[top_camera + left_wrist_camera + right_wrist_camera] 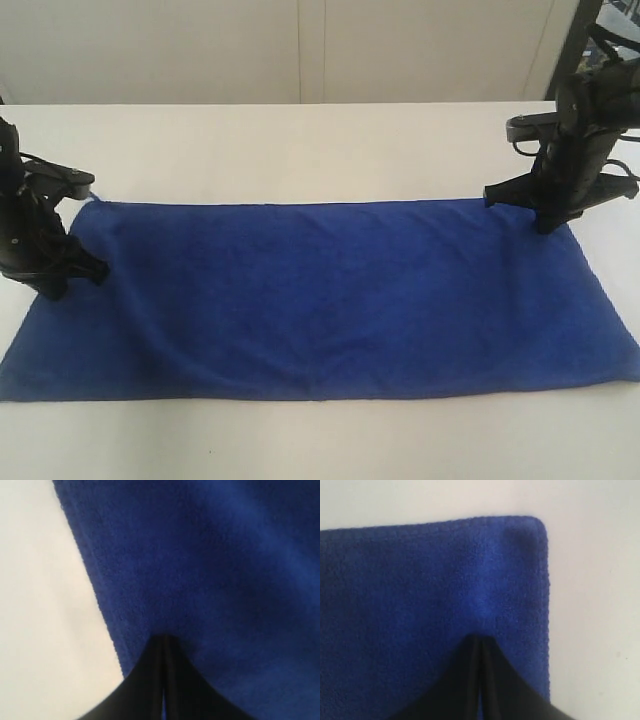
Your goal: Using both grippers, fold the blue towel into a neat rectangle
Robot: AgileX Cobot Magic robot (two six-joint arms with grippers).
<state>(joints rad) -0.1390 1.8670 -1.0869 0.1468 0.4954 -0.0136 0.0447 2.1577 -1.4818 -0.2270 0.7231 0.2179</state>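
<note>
The blue towel (320, 300) lies spread flat as a long rectangle on the white table (300, 150). My left gripper (62, 288) stands at the towel's left short edge, about midway down from the far corner, where a small thread loop shows. In the left wrist view its black fingers (164, 639) are pressed together with their tips sunk in the blue towel (210, 570), just inside its edge. My right gripper (545, 225) stands on the far right corner. Its fingers (479, 637) are also shut, pinching the blue towel (420, 580) a little in from the rounded corner.
White table top surrounds the towel on all sides. A pale wall (300, 50) runs behind the table's far edge. A dark frame post (575, 40) rises at the back right, behind the right arm.
</note>
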